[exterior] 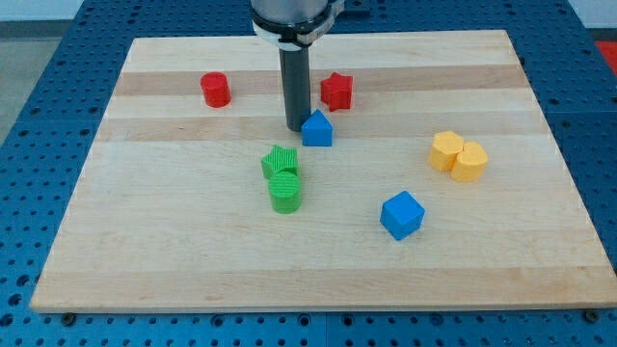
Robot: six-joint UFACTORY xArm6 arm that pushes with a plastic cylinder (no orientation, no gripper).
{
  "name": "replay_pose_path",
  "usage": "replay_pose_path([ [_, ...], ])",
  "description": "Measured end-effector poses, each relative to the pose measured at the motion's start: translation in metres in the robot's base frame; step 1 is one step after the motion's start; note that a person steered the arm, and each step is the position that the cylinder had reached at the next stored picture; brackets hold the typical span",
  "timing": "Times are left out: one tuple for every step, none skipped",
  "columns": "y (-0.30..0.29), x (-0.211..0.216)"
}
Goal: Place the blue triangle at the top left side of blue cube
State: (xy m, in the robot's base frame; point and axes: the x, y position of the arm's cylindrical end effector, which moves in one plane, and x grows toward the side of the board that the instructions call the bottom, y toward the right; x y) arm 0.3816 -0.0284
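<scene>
Blue triangle (317, 128) beside my tip (295, 128)

You see a pale wooden tabletop (193, 260), smooth, matt, grain running sideways. The blue triangle (317, 128) and blue cube (402, 214) look like matt plastic; the green blocks (282, 178) are ribbed.

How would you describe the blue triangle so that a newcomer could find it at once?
Start from the dark rod above the board's middle; my tip touches the blue triangle on its right. Unlike the blue cube lower right, it has a peaked top.
</scene>
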Motion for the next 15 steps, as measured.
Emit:
replay_pose_path([
  [0.011,-0.001],
  [0.024,-0.001],
  [0.041,-0.001],
  [0.053,-0.001],
  [0.056,-0.001],
  [0.056,0.0],
  [0.055,0.006],
  [0.055,0.011],
  [0.055,0.014],
  [0.055,0.02],
  [0.05,0.028],
  [0.048,0.036],
  [0.048,0.041],
  [0.048,0.048],
  [0.048,0.056],
])
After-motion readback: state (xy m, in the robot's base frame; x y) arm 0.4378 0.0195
